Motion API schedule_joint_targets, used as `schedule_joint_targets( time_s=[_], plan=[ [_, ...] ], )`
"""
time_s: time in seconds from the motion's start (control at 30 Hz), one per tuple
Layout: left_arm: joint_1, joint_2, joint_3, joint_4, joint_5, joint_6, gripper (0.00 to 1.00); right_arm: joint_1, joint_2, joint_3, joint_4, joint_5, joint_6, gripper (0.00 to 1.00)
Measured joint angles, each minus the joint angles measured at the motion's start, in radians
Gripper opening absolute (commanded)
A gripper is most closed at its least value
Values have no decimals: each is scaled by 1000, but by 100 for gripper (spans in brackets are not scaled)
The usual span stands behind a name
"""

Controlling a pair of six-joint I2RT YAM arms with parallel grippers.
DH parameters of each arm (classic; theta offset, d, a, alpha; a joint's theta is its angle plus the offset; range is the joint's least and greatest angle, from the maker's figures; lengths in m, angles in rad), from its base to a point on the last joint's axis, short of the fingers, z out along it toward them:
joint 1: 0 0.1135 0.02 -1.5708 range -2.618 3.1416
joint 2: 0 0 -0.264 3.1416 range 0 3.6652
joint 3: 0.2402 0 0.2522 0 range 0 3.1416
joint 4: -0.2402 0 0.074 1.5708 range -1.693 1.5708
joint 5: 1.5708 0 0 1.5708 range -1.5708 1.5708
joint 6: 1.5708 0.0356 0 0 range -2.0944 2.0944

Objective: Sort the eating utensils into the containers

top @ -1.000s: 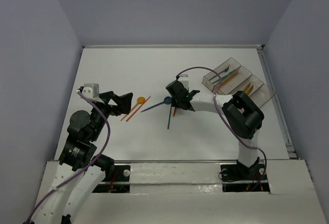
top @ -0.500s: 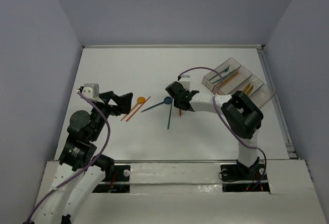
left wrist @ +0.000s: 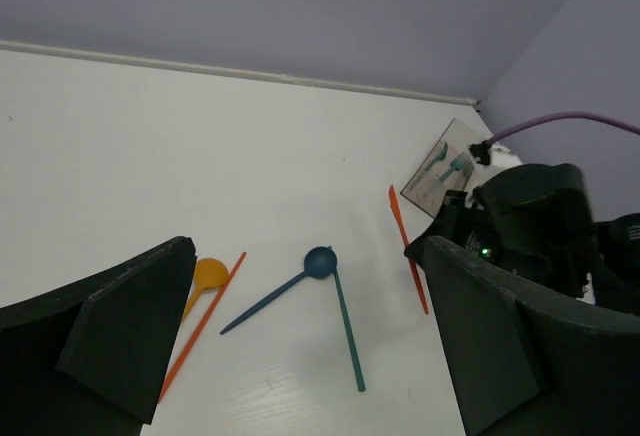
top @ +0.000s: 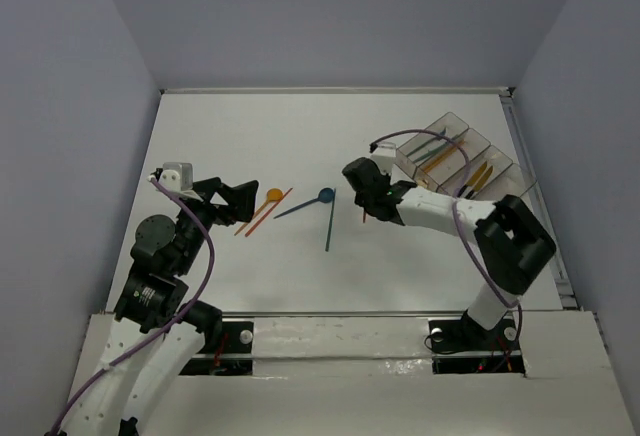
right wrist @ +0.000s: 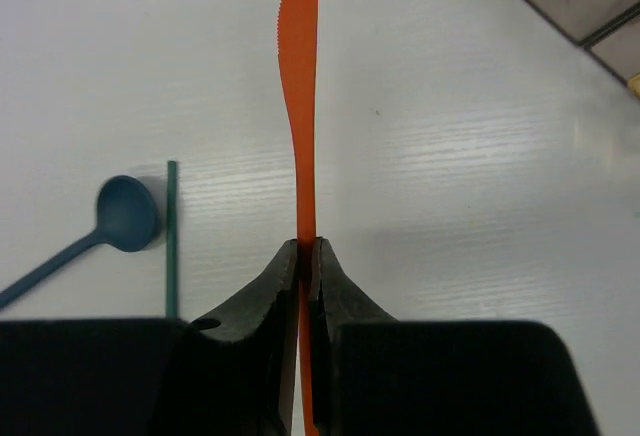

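Right wrist view shows the right tool (right wrist: pixel 308 256) pinched narrow on an orange knife (right wrist: pixel 298 106). It grips the knife edge-on partway along, and the serrated blade sticks out well ahead of the fingers. I can't tell whether the knife is clear of the table (top: pixel 240 126). From above, it sits under the tool near the middle of the table, a short way from the bins (top: pixel 404 156) at the far right.

The grip is my worry. The fingers hold only a thin strip of slick plastic, with most of the length hanging forward. A quick swing toward the bins could let the knife pivot or slide out. The long tip could also catch a bin wall on the way in and lever the knife loose, or nudge the light tray.

Three bins already hold pieces, teal ones in one, orange in the next and yellow ones in the third. A drop released too early could land it in the wrong bin.

A blue spoon (right wrist: pixel 125 218) and a dark green piece (right wrist: pixel 171 236) lie just beside the tool, and a low pass could knock them.

The left tool (left wrist: pixel 310 346) hangs wide and empty near an orange spoon (left wrist: pixel 208 274), well apart from all this.
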Motion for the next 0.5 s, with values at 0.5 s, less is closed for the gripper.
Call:
schedule_joint_targets(
  time_s=[0.5],
  plan=[
    [0, -9, 0, 1, 19, 0, 99, -578, -575, -257, 96, -63, -50, 1]
  ],
)
